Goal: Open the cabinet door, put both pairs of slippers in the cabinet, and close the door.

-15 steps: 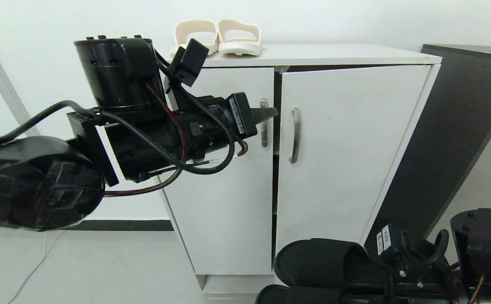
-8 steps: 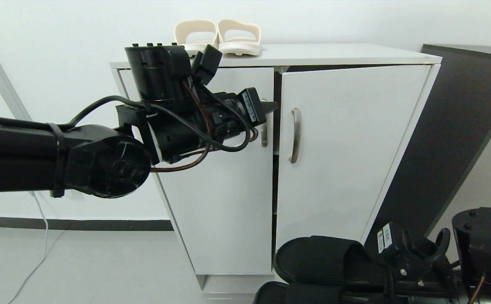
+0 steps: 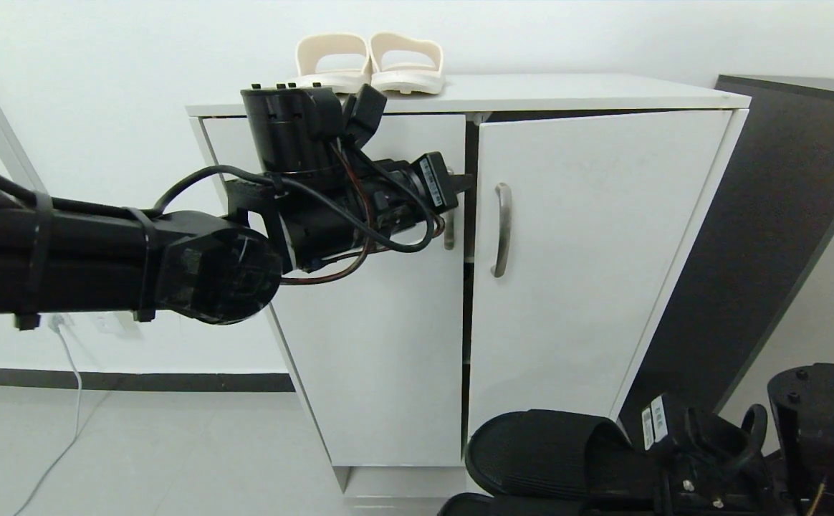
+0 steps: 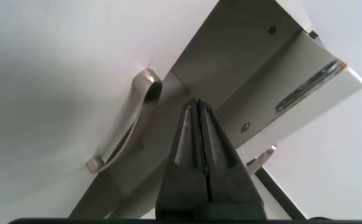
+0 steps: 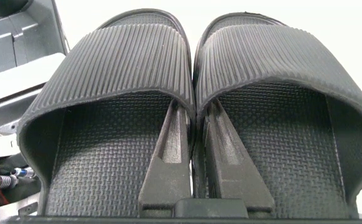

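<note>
A white two-door cabinet (image 3: pixel 567 93) stands ahead, with a dark gap between its doors. My left gripper (image 3: pixel 462 183) is shut and empty, its tip at that gap beside the left door's metal handle (image 3: pixel 448 233). In the left wrist view the shut left gripper (image 4: pixel 198 112) points at the door edge next to the left handle (image 4: pixel 128 130). The right door's handle (image 3: pixel 502 229) hangs just beyond. A cream pair of slippers (image 3: pixel 370 63) rests on the cabinet top. My right gripper (image 5: pixel 195 121) is shut on the black slippers (image 5: pixel 187 81), held low before the right door (image 3: pixel 546 451).
A dark grey panel (image 3: pixel 782 215) flanks the cabinet on the right. A white wall with a black baseboard strip (image 3: pixel 195 382) runs left of it. A thin cable (image 3: pixel 66 423) trails on the open grey floor at the lower left.
My left arm has stretched forward toward the cabinet, its shut tip staying at the gap by the left handle. The right gripper with the black slippers has barely moved.
</note>
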Robot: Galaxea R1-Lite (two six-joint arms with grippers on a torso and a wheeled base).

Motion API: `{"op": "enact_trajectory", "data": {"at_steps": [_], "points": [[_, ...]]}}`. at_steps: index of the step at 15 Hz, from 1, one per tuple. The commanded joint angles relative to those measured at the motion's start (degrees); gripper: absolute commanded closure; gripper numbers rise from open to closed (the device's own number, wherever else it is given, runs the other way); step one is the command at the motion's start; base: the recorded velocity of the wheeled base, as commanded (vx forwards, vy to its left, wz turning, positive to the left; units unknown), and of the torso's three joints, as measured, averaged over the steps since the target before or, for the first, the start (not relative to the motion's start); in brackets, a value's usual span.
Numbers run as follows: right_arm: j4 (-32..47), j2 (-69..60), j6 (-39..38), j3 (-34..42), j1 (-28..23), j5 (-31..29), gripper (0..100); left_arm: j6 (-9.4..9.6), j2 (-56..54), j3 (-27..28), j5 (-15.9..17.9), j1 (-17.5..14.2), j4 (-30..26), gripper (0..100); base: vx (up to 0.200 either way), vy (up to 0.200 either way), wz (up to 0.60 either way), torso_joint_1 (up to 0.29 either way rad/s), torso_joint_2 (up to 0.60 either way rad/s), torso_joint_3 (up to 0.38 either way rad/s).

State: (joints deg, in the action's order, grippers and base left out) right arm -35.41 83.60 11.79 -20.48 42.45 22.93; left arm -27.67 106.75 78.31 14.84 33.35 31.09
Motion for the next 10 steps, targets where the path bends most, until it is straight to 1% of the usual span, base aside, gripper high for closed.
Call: {"op": "enact_trajectory", "data": {"at_steps": [1, 4, 8, 10], "points": [[-0.01, 0.07, 0.08, 0.53, 0.62, 0.01, 100, -0.01, 1.18, 0.61, 0.02, 0.04, 0.03, 100, 0.0, 0.0, 0.0, 0.0, 0.0, 0.0], [0.08, 0.16, 0.08, 0.97, 1.32, -0.08, 100, -0.01, 1.97, 0.88, 0.02, 0.04, 0.2, 100, 0.0, 0.0, 0.0, 0.0, 0.0, 0.0], [0.08, 0.16, 0.08, 2.02, 2.64, -0.25, 100, 0.07, 1.35, 0.26, -0.16, 0.48, 0.47, 100, -0.2, 0.0, 0.0, 0.002, 0.0, 0.002], [-0.09, -0.37, 0.08, 3.34, 4.49, 0.01, 100, 0.25, -0.23, -1.14, -2.18, 4.44, 1.26, 100, -0.2, 0.0, 0.0, -0.002, 0.0, 0.002]]}}
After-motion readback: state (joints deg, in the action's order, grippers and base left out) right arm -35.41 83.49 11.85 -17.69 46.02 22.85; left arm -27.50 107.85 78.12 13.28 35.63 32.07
